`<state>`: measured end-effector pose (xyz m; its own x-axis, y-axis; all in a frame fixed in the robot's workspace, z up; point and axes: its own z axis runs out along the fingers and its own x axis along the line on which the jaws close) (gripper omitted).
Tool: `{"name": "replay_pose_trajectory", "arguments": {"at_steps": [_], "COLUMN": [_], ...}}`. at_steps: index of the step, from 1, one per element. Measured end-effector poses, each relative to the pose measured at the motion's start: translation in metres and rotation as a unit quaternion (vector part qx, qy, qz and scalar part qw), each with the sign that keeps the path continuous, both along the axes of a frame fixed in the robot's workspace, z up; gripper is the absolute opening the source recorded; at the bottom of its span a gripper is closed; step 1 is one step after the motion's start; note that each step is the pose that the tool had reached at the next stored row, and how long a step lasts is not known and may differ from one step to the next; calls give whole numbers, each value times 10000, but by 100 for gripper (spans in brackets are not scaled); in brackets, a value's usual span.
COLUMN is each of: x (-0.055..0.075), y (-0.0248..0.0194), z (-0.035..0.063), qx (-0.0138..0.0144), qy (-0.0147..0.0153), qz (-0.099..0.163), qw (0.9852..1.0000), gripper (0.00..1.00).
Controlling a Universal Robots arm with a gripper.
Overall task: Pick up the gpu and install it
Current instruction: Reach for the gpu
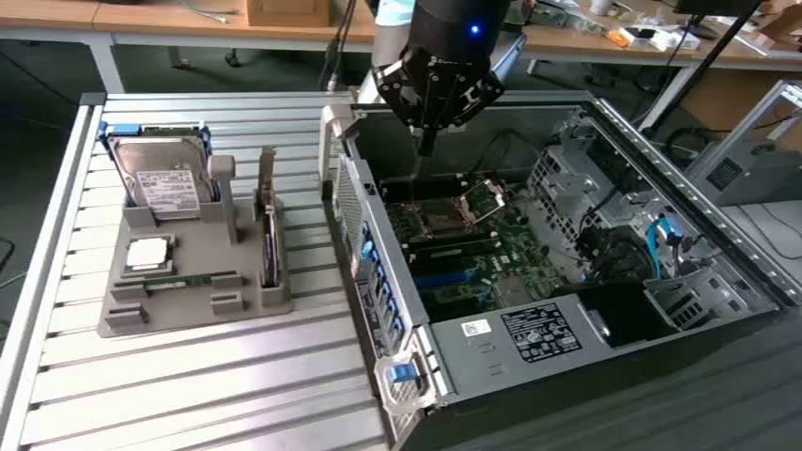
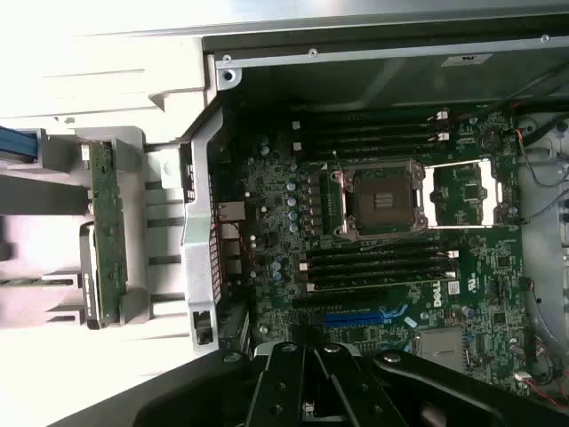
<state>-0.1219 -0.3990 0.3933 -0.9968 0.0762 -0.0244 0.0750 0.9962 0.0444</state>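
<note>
pick not yet made: the thin dark gpu card with silver bracket (image 1: 267, 221) stands on edge in the grey holder (image 1: 188, 301), left of centre in the exterior view. black gripper (image 1: 426, 141), closed together and empty, hovers over the open computer case (image 1: 701, 211); grasping needs jaws parted along the card's top edge.

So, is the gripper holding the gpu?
No, the gpu stands upright in the gray holder while the gripper hangs empty over the open case.
</note>
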Motion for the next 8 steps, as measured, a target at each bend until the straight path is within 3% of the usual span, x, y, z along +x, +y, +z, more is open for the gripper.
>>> {"name": "replay_pose_trajectory", "arguments": {"at_steps": [8], "x": [-21], "y": [0], "z": [0], "qx": [0], "qy": [0], "qz": [0], "qw": [10000], "gripper": [11]}}
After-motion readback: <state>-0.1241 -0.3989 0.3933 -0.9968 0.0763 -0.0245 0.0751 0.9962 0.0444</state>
